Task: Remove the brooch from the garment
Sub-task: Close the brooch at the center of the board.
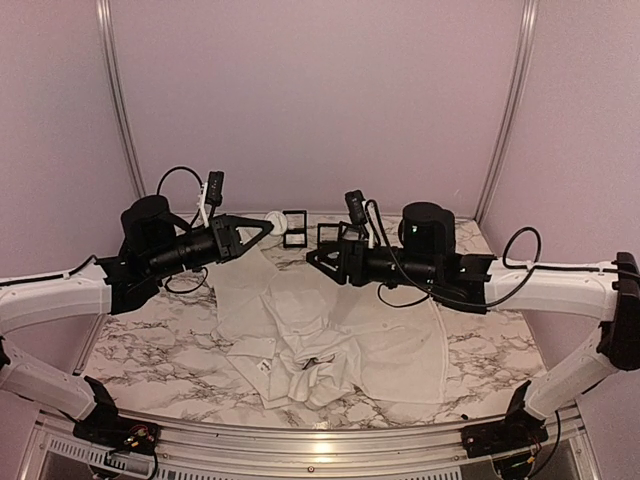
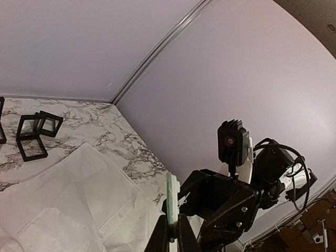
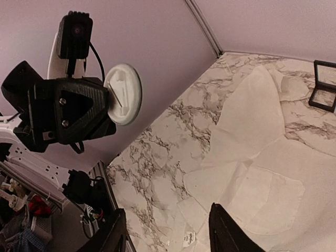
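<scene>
Left claw [image 2: 171, 231] pinches the round white brooch [image 3: 123, 93] aloft, clear of the shirt [image 1: 340, 330]; right claw [image 3: 167, 212] gapes empty. Removal appears complete.

Round white brooch [image 3: 123, 93] sits aloft, seemingly clear of the crumpled white garment [image 1: 400, 350] below.

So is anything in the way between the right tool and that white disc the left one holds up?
Nothing visible. The disc is pinched in the left tool, up in the air above the shirt. The right tool has its jaws open, with only air between it and the disc.
</scene>
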Robot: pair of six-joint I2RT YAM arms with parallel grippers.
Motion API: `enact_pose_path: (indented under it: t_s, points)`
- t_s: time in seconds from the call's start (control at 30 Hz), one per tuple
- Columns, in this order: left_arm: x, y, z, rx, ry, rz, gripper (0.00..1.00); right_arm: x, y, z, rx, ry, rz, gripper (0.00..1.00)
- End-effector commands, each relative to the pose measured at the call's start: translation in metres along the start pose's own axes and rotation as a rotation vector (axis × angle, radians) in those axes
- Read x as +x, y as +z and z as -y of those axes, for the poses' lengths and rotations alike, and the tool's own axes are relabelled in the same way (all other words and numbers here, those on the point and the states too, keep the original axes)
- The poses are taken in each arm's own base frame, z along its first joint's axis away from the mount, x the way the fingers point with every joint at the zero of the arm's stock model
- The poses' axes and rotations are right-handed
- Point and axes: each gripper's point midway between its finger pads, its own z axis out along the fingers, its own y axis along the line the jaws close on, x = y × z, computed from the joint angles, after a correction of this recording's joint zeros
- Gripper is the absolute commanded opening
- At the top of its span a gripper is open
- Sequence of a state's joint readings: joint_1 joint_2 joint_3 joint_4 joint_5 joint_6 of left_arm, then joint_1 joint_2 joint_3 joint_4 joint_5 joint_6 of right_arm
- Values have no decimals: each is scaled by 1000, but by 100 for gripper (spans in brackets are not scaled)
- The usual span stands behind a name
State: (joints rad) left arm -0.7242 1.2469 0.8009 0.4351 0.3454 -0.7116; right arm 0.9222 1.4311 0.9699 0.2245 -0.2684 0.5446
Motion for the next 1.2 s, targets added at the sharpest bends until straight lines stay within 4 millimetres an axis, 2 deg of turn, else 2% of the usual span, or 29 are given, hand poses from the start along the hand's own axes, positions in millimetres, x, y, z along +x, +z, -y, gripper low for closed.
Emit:
enact_pose_path:
  t_s: [0.0,0.13,0.2,0.33,0.53,0.6,0.9,1.17]
  points:
    - [-30,-1,35,168,-32,110,0,-50,-17,-34,-176,35,155,54]
    - [-40,-1,51,248,-60,140,0,-76,-27,-49,-291,59,235,60]
    - [-43,1,53,263,-75,141,0,-83,-26,-55,-338,67,250,63]
    - [-45,4,58,281,-78,136,0,-92,-19,-63,-386,71,259,63]
    - [-39,10,67,278,-53,108,0,-94,-7,-62,-410,77,258,61]
    - [-35,12,67,265,-44,97,0,-94,-4,-61,-415,82,260,57]
    - [-22,18,66,205,11,55,0,-97,-4,-62,-412,63,272,51]
    - [-14,18,65,162,51,41,0,-94,-4,-60,-413,79,268,39]
